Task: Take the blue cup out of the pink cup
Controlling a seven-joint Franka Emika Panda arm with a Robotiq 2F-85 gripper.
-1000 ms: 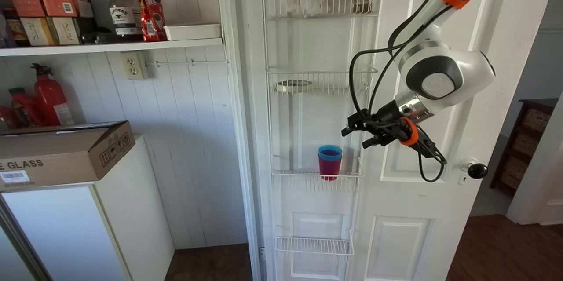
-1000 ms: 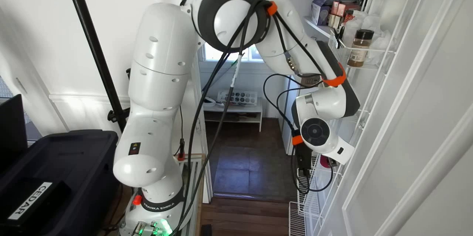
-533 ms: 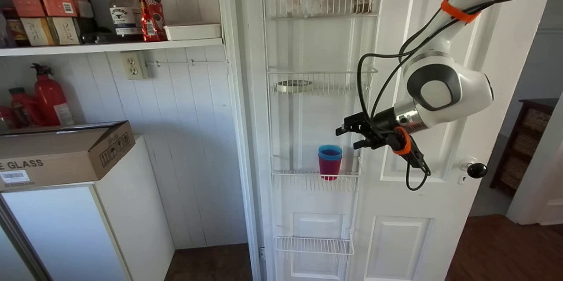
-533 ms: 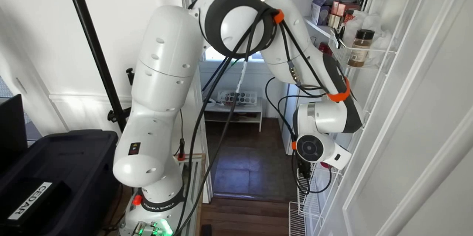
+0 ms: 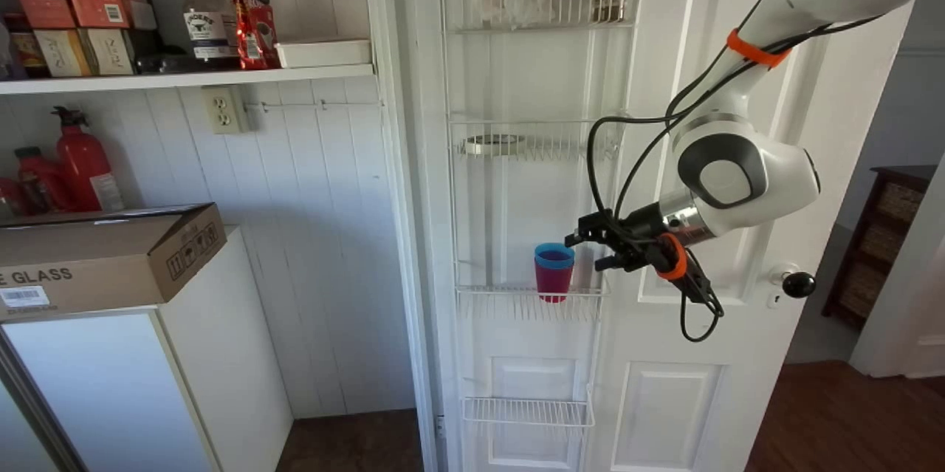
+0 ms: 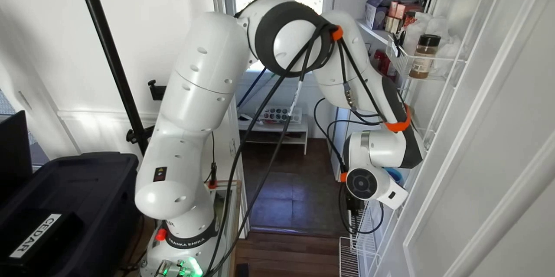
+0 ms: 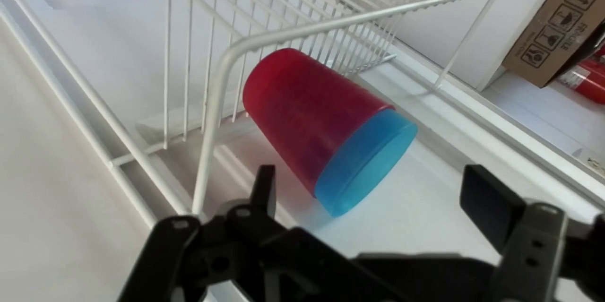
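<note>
The blue cup [image 7: 364, 165] sits nested inside the pink cup [image 7: 307, 108], with only its blue rim band and part of its inside showing. In an exterior view the blue cup [image 5: 554, 265] is on top and the pink cup [image 5: 554, 282] stands upright on a wire door shelf. In an exterior view the blue rim [image 6: 393, 174] shows behind the arm; the pink cup is hidden there. My gripper [image 5: 585, 252] is open and empty, beside the cups at rim height. In the wrist view the gripper's fingers [image 7: 373, 188] are apart, with the blue rim beyond them; neither touches it.
The wire shelf [image 5: 528, 293] has a raised front rail, which shows near the cups in the wrist view [image 7: 368, 16]. A higher wire shelf holds a round flat object [image 5: 493, 145]. The door has a black knob [image 5: 800, 286]. A cardboard box [image 5: 81, 261] stands on a white cabinet.
My gripper has moved down and a little closer to the cups, staying open. The arm has lowered, and the blue rim has come into sight behind it. The cups have not moved.
</note>
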